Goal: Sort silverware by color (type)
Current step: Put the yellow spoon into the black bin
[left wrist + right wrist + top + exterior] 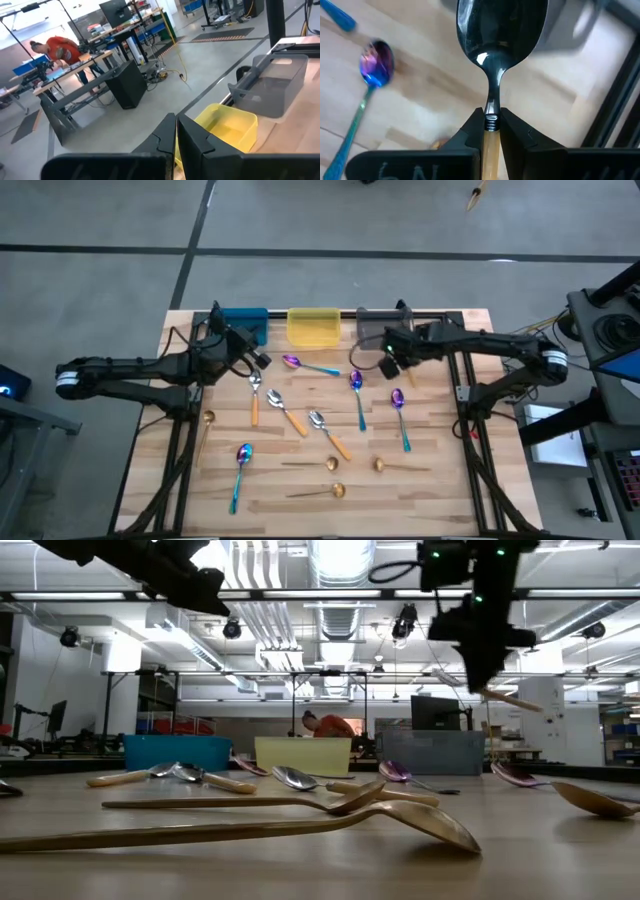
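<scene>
My right gripper (388, 363) hangs above the table in front of the gray bin (378, 323), shut on a spoon with a silver bowl (502, 27) and an orange handle. My left gripper (258, 360) is shut on nothing, raised near the blue bin (243, 320); its wrist view looks over the yellow bin (225, 127). Loose spoons lie flat on the wood: purple-blue with teal handles (357, 395), silver with orange handles (285, 412), and all-gold (320, 492). My right gripper pinches the spoon between its two fingers at the top of the orange handle (491, 131), just behind the thin metal neck. The fingers slant down from above. The bowl juts out past the fingertips, and the spoon is lifted clear of the table, tilted.
Blue, yellow (314, 326) and gray bins stand side by side along the table's far edge. Spoons lie scattered over the middle and near part of the table, gold ones (300, 825) nearest the front. A person in orange (325, 726) is in the room beyond.
</scene>
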Action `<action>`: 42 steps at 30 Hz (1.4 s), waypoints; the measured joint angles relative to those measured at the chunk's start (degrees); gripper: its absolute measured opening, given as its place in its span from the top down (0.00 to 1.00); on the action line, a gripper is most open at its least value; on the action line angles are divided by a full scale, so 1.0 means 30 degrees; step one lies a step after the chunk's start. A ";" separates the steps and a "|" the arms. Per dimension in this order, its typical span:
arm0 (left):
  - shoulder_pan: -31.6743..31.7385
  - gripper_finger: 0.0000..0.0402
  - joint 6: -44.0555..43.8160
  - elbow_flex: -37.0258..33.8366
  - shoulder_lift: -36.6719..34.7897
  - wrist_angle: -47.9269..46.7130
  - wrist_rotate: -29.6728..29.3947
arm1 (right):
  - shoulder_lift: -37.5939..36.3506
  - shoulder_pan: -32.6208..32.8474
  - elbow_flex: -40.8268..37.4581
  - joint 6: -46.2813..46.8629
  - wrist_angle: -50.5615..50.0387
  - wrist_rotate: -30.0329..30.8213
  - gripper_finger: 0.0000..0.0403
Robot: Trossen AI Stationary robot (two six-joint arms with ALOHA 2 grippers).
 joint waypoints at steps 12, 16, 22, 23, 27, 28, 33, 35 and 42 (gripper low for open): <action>0.0000 1.00 0.0146 0.0000 0.0015 0.0650 0.1123 | 0.5699 -0.1502 0.6697 -1.8622 0.1103 0.3663 0.93; 0.0000 1.00 0.0146 0.0000 0.0015 0.0644 0.1123 | 0.7841 -0.1941 0.9458 -2.2520 0.1619 0.6162 0.93; 0.0000 1.00 0.0137 0.0000 0.0015 0.0602 0.1125 | 1.0496 -0.3302 1.3995 -2.5621 0.0659 0.5021 0.93; 0.0000 1.00 0.0131 0.0000 0.0030 0.0608 0.1130 | 1.0906 -0.3565 1.4708 -2.6199 0.0342 0.4996 0.93; 0.0007 1.00 0.0090 0.0000 0.0141 0.0593 0.1133 | 1.2403 -0.4590 1.7228 -2.8142 -0.2548 0.4967 0.93; 0.0007 1.00 0.0076 0.0000 0.0176 0.0599 0.1132 | 1.2709 -0.4849 1.7708 -2.8313 -0.3458 0.4856 0.93; 0.0007 1.00 -0.0042 0.0000 0.0327 0.0600 0.1130 | 1.4005 -0.6227 1.9262 -2.7303 -0.7887 0.2383 0.93; 0.0007 1.00 -0.0254 0.0000 0.0388 0.0596 0.1130 | 1.4197 -0.6718 1.9279 -2.6231 -0.8585 0.1693 0.93; 0.0007 1.00 -0.0531 0.0000 0.0767 0.0605 0.1130 | 1.4042 -0.7547 1.8103 -2.6216 -0.8658 0.0519 0.93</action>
